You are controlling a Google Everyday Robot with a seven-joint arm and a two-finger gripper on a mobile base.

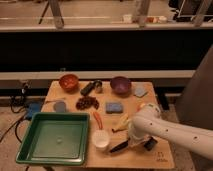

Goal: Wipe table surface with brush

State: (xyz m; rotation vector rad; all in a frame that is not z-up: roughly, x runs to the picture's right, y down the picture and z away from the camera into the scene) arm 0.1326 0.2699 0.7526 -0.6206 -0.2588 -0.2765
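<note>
Brush (119,146), small, slim straight black handle, dark chunky head: at the front part of the light brown rectangular wooden desk (162,150), right of centre. Handle tip angled toward the front left, just beside the white round cup (101,140). Middle tucked under the white robot arm (175,134), which reaches in from the right; head showing to the right of the wrist.

Tool (137,143) low over the desk at the middle of the brush, largely covered by the arm's rounded wrist. Open, closed or gripping: cannot tell.

Yellow banana (121,124) just behind the brush, beside the wrist. Orange carrot-like piece (97,120) left of the banana. Green plastic rectangular tray (52,116) on the front left corner. Blue rectangular sponge (114,107) mid-desk. Dark red grape cluster (87,103) left of the sponge. Along the back: orange round bowl (69,81), thick black cylinder with metal cup (90,88), purple round bowl (120,85).
</note>
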